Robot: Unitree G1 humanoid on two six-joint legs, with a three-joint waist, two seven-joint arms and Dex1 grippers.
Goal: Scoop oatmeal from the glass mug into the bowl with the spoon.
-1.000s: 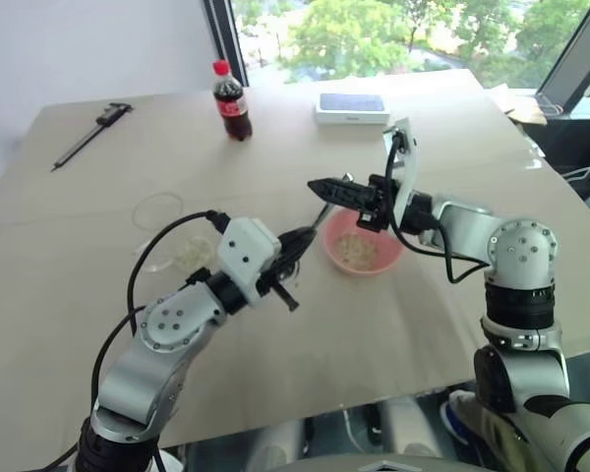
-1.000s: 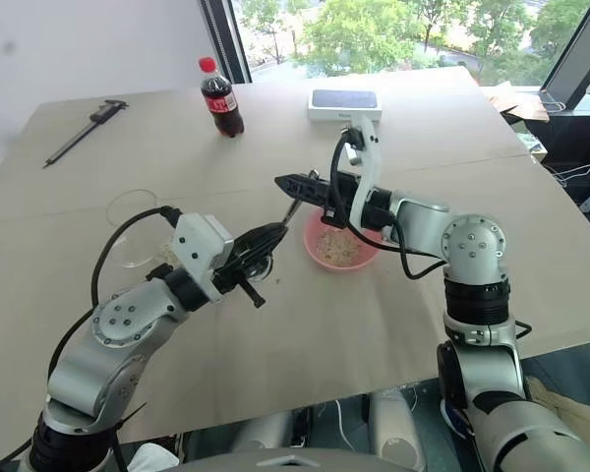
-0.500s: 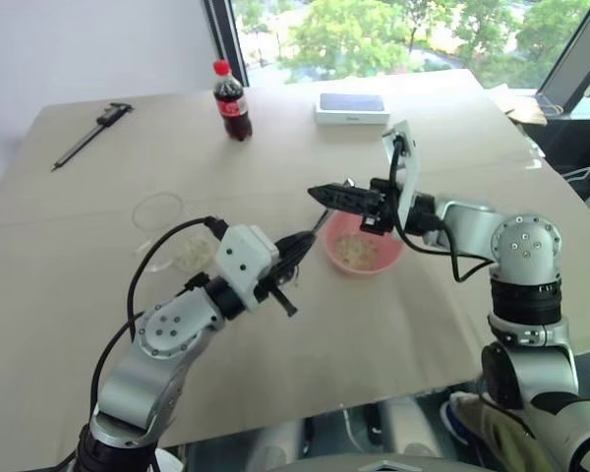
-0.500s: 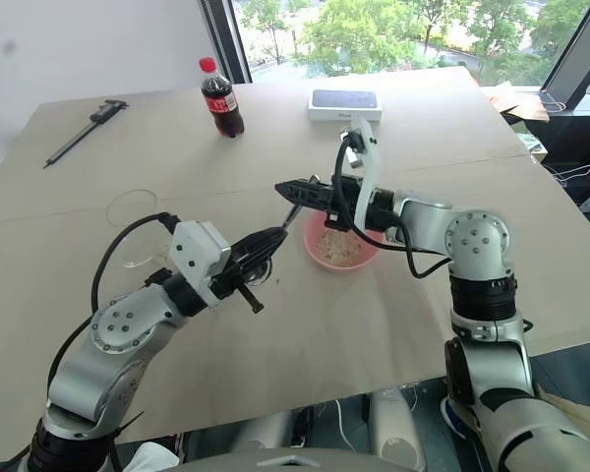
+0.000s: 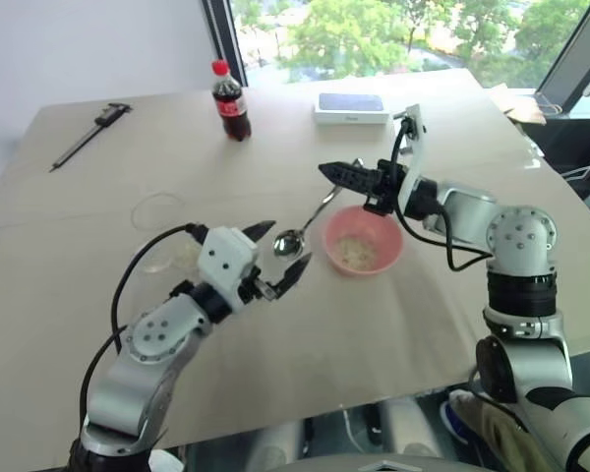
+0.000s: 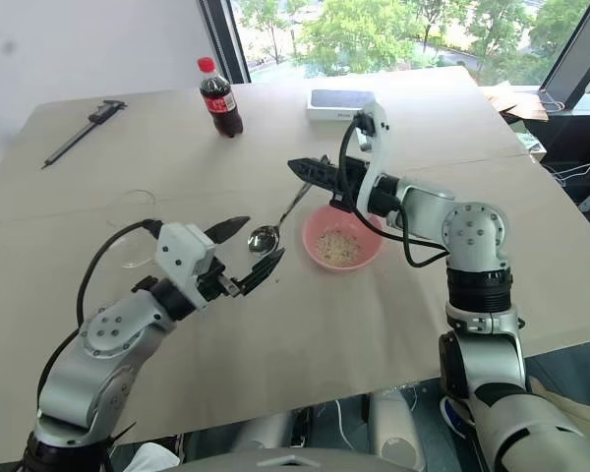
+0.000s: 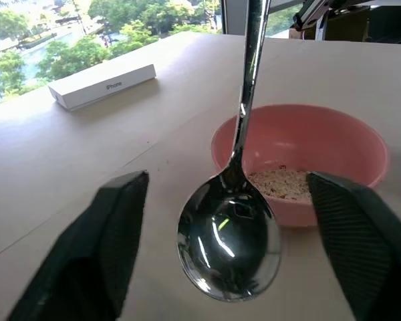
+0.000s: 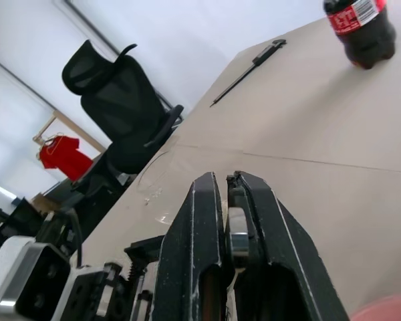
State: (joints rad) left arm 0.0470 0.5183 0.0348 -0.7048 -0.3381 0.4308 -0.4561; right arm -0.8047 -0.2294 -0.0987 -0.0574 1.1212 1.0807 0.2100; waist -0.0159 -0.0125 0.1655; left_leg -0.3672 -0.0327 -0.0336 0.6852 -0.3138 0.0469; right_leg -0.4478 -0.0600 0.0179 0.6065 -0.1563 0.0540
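My right gripper (image 5: 326, 170) is shut on the handle end of the silver spoon (image 5: 288, 243), which slants down to the left above the table. The spoon's empty oval bowl (image 7: 228, 241) hangs between the spread fingers (image 7: 120, 241) of my open left gripper (image 5: 277, 254), which do not touch it. The pink bowl (image 5: 366, 228) sits just right of the spoon and holds a thin layer of oatmeal (image 5: 354, 252). The glass mug (image 5: 158, 221) stands on the table to the left, behind my left arm, partly hidden by it.
At the table's far side stand a cola bottle (image 5: 232, 102) and a white box (image 5: 351, 108). A caliper (image 5: 88, 135) lies at the far left. A black office chair (image 8: 127, 114) stands beyond the table's left side.
My left gripper has opened, let go of the spoon's bowl end and drawn back to the left. The right gripper, still holding the handle, has moved slightly forward.
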